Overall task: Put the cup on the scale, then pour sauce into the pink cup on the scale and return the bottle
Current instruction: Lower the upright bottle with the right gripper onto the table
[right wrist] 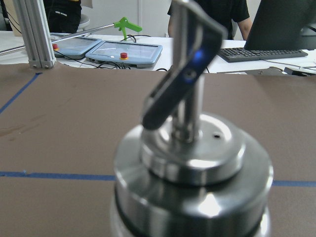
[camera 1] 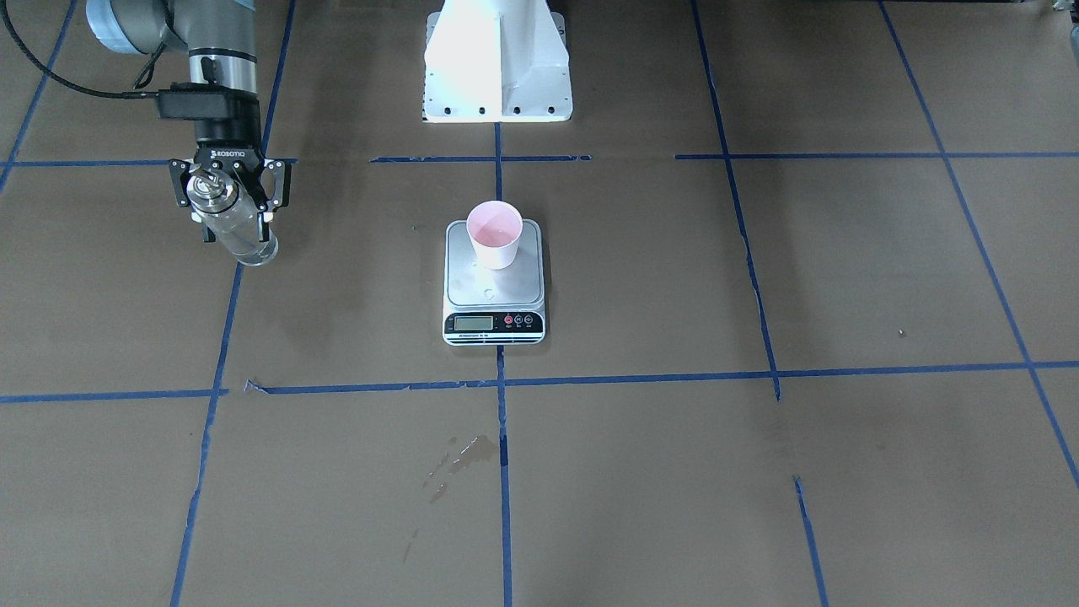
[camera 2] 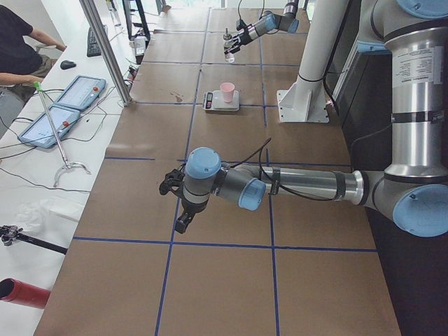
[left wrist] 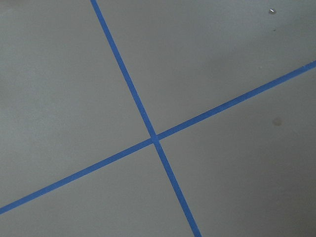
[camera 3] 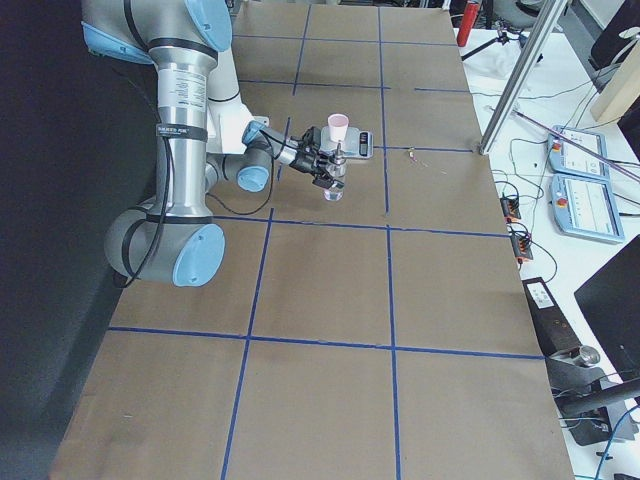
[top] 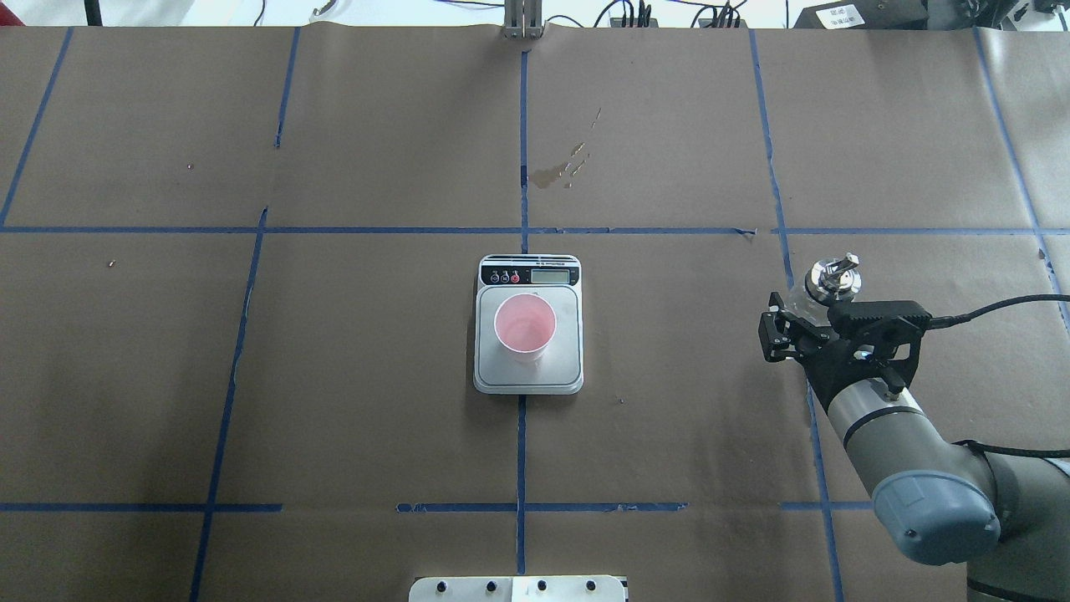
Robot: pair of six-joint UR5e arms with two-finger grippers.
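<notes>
Cup placement is complete: the cup (camera 1: 495,236) stands upright on the rear half of the scale (camera 1: 494,291) platform. This leaves the front display strip uncovered and places the cup's full weight on the steel. The scale sits on the centre tape line of the desk (camera 1: 759,472), roughly midway between the desk's two ends.

The right claw (camera 1: 234,221) is closed on the glass body of the bottle (camera 1: 243,239), below the metal cap (right wrist: 192,163). This leaves the spout (right wrist: 182,74) clear for pouring. The bottle is upright, which keeps the sauce inside. It is well apart from the scale, toward the desk's right end. Its base is off the desk.

The cup interior and the display are not legible enough to confirm a pour.

The left arm is parked in the air near the desk's left end, above a crossing of blue tape (left wrist: 154,137). Whether the left claw (camera 2: 175,186) is open or closed cannot be determined.
</notes>
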